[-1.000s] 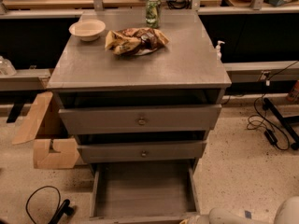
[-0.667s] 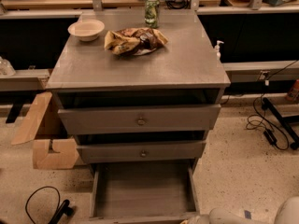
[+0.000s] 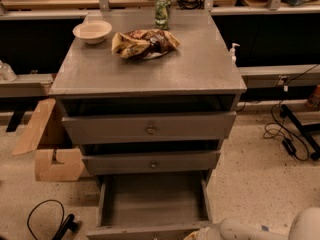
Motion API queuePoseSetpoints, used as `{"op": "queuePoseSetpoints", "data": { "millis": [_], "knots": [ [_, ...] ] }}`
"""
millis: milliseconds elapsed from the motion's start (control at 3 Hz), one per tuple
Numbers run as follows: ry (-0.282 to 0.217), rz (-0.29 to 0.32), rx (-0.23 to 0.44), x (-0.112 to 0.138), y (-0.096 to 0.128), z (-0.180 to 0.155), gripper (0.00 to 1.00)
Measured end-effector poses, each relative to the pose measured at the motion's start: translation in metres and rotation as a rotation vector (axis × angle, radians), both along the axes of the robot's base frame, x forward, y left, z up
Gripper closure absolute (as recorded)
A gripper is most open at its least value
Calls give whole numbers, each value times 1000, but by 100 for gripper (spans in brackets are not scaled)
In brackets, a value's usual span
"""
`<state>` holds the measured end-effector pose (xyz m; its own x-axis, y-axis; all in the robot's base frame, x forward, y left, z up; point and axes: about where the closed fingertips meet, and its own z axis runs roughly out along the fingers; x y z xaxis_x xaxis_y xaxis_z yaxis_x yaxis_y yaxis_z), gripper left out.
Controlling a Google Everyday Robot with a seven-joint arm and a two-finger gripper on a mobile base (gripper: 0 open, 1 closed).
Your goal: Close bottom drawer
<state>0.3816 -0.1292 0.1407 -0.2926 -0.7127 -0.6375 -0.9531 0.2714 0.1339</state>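
A grey cabinet [image 3: 150,69] with three drawers stands in the middle of the camera view. The bottom drawer [image 3: 152,201] is pulled far out, its long plain grey box open and empty. Its front panel [image 3: 145,231] lies at the lower edge of the picture, and its knob is cut off by the frame. The top drawer [image 3: 150,128] and the middle drawer [image 3: 151,162] stand slightly out, each with a small brass knob. My white arm [image 3: 265,229] reaches in from the lower right. My gripper [image 3: 200,234] is at the right end of the bottom drawer's front panel.
On the cabinet top are a white bowl [image 3: 92,31], a crumpled snack bag [image 3: 144,43] and a green can [image 3: 162,12]. A cardboard box [image 3: 50,144] stands on the floor at the left. Black cables [image 3: 287,134] and a cord [image 3: 47,221] lie on the floor.
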Motion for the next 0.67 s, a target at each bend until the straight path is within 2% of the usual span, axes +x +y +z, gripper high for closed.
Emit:
{"op": "queuePoseSetpoints", "data": {
  "millis": [333, 667],
  "knots": [
    [-43, 21, 30, 38, 23, 6, 100],
    [-46, 22, 32, 36, 24, 6, 100]
  ]
}}
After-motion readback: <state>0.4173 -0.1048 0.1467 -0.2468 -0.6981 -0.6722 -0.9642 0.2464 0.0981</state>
